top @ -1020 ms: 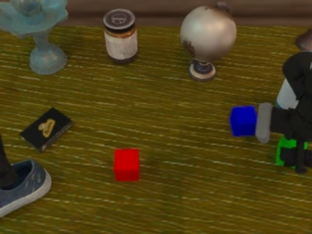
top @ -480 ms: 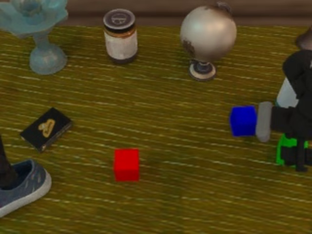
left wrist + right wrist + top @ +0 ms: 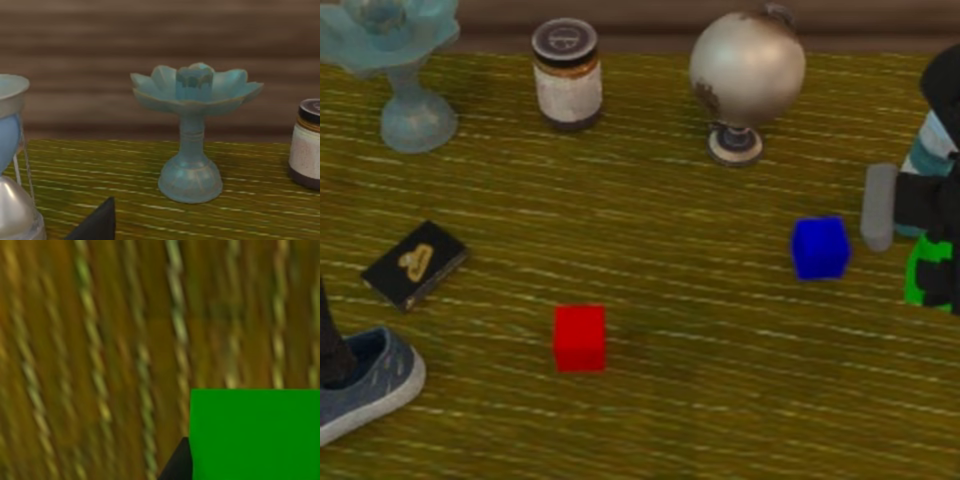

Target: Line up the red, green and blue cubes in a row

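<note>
- Left arm: parked at the bench's left edge, about 8 o'clock; a finger of its claw is in view.
- Red cube: alone on the bench, about 7 o'clock from centre. It has not moved. Its faces sit square to the bench edges, and as a cube it has no long axis.
- Blue cube: about 3 o'clock from centre, well apart from the red one and turned very slightly off square. It has stayed in place.
- Grey part of the right arm: half a second ago it overlapped the blue cube's right edge in the view from above. It now stands off toward 1 o'clock of that cube, leaving a clear gap.
- Green cube: at the right edge, about 3 o'clock, half hidden under the arm. It has shifted with the arm toward 12 o'clock, so it is being carried.
- Right claw: over the green cube. It is pinching the cube.
- Judgement: no row exists yet; all three cubes stand apart.
</note>
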### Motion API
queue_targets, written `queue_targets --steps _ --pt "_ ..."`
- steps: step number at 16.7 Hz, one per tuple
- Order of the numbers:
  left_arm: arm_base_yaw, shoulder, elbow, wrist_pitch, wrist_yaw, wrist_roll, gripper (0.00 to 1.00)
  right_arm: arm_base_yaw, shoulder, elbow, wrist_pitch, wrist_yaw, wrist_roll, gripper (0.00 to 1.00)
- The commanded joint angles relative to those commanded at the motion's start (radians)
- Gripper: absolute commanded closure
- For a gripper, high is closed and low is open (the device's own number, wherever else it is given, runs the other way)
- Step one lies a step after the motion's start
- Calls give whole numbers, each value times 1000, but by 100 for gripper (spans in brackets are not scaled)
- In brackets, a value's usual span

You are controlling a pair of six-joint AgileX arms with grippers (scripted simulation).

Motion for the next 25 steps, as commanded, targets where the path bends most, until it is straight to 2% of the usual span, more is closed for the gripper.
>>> queue_targets --steps 5,7,10,16,18,20,25 --pt "0 0 0 0 0 0 0 -3 5 1 0 0 3 100" --pt "0 0 0 0 0 0 0 33 29 37 -18 0 21 100" --pt "0 0 0 0 0 0 0 159 103 162 -74 -1 85 100" --pt "0 0 0 0 0 0 0 513 278 479 -212 -4 271 100" --pt "0 0 0 0 0 0 0 585 312 550 -240 -4 318 100" --pt "0 0 0 0 0 0 0 615 327 580 -252 -4 340 100" --pt "0 0 0 0 0 0 0 613 323 576 -248 -4 341 100"
